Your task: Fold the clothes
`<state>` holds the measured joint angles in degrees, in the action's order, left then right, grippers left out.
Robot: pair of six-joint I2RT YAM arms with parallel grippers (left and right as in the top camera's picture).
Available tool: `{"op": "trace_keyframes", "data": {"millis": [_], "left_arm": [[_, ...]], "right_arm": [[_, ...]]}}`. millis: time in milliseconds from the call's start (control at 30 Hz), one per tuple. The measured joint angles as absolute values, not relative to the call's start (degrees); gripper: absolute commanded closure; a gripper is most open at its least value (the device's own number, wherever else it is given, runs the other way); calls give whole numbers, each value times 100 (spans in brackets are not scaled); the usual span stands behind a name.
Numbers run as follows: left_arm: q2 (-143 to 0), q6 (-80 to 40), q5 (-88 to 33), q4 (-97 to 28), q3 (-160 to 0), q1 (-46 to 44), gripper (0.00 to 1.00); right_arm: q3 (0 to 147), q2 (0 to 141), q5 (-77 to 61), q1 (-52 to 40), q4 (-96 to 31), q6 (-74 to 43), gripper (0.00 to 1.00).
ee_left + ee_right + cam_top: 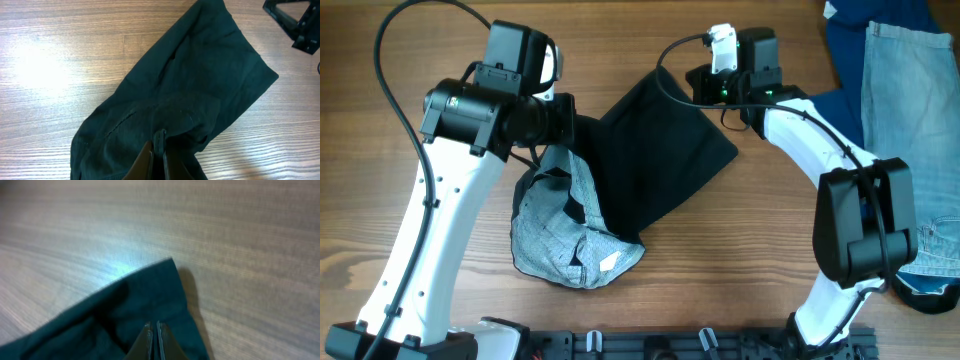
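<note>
From the overhead camera I see the black soft fabric garment (655, 150) lying near the middle of the brown wooden desk (770, 260). It runs as a broad slanted sheet from about 1 o'clock down toward 7 o'clock. At that 7 o'clock end its pale grey-white lining (565, 235) is turned outward in a crumpled heap, partly under my left arm.

My left claw (572, 122) sits at the garment's 9 o'clock edge. On the left wrist camera the left claw (159, 150) has its fingers pressed together with a raised ridge of the black cloth (200, 75) pinched between them. The rest of the fabric spreads away toward 1 o'clock, flat on the wood.

My right claw (692, 85) is at the garment's 1 o'clock corner. On the right wrist camera, which is rather blurred, the right claw (153, 332) is drawn shut but empty above the black cloth (125, 310). A pointed corner of the cloth sticks out at 12 o'clock over bare wood.

At the desk's 3 o'clock edge lie light-blue denim jeans (910, 100). A dark blue cloth (845, 60) lies just beside them at 2 o'clock, well apart from the garment.
</note>
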<state>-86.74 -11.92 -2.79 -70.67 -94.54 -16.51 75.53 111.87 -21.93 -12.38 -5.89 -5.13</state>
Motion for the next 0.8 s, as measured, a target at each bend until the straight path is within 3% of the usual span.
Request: {"op": "trace_keyframes", "data": {"millis": [33, 167, 300, 800], "left_arm": [[-8674, -1192, -279, -7067, -9454, -1651, 96], [-8674, -1192, -279, -7067, -9454, -1651, 96], [-8674, -1194, -279, -7067, -9454, -1651, 96], [-8674, -1192, -242, -7067, -9454, -1651, 96]], "right_arm": [[7553, 11190, -2152, -1238, -672, -458, 73], [7553, 11190, -1896, -1238, -681, -169, 52], [7555, 11264, -1763, -1238, -716, 8, 42], [7559, 11487, -2635, -1245, -2622, 578, 57]]}}
